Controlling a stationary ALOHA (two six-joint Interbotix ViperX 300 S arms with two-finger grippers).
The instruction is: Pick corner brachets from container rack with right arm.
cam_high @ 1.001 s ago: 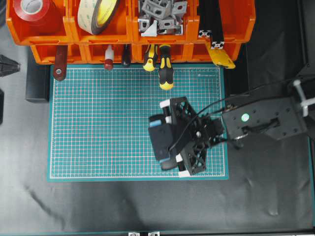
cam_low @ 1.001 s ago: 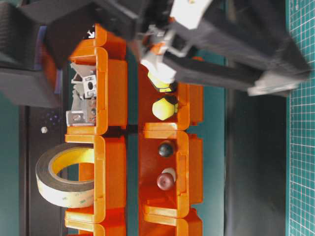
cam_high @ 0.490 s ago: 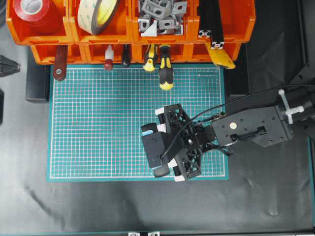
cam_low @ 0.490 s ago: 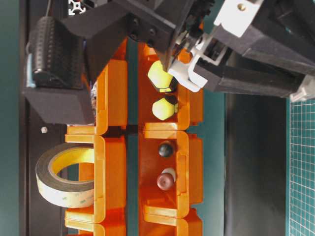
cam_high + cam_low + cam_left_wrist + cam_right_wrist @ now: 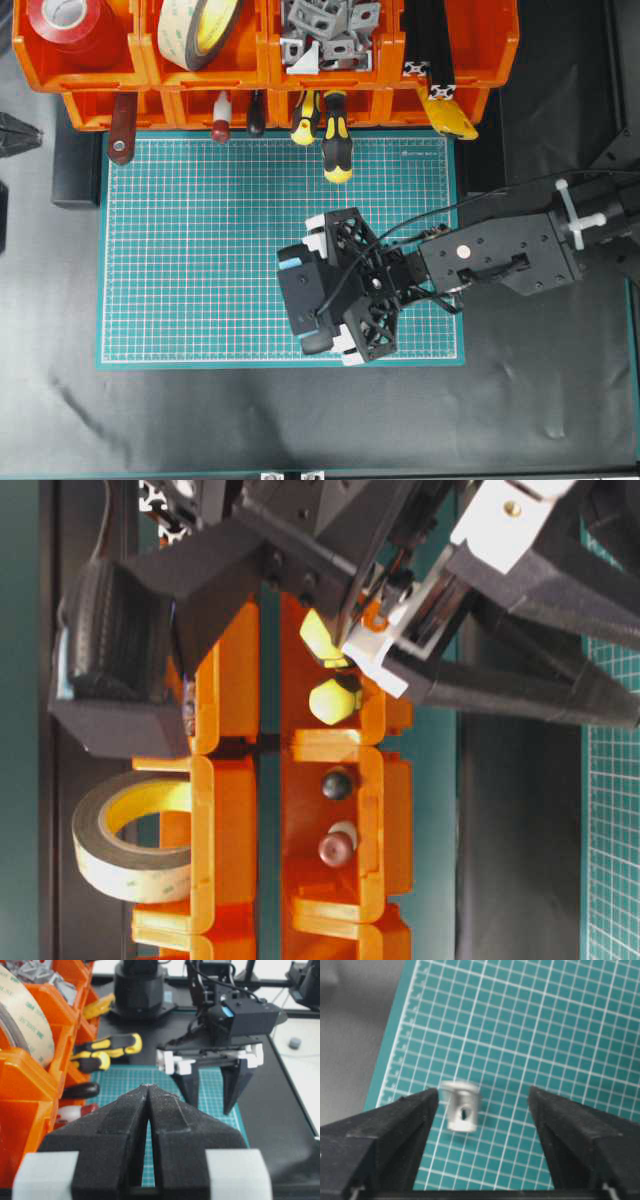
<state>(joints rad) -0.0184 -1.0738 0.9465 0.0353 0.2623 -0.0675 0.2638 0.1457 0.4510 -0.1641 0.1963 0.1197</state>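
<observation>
The orange container rack (image 5: 270, 75) runs along the far edge, and one upper bin holds a pile of silver corner brachets (image 5: 325, 30). My right gripper (image 5: 330, 290) hangs over the green mat's front right part. In the right wrist view the right gripper (image 5: 482, 1092) is open. One blurred silver bracket (image 5: 461, 1106) sits between the fingers, close to the left one, over the mat grid. Whether it rests on the mat I cannot tell. In the overhead view the gripper hides it. My left gripper (image 5: 149, 1087) is shut and empty, facing the right gripper (image 5: 210, 1105).
The green cutting mat (image 5: 200, 250) lies in front of the rack. Screwdriver handles (image 5: 335, 140) stick out of the lower bins over the mat's far edge. The upper bins also hold a red tape roll (image 5: 70, 20), a big tape roll (image 5: 200, 25) and black extrusion bars (image 5: 430, 40).
My right arm has moved left and slightly toward the front edge over the mat. Its jaws now stand apart with the bracket loose between them.
</observation>
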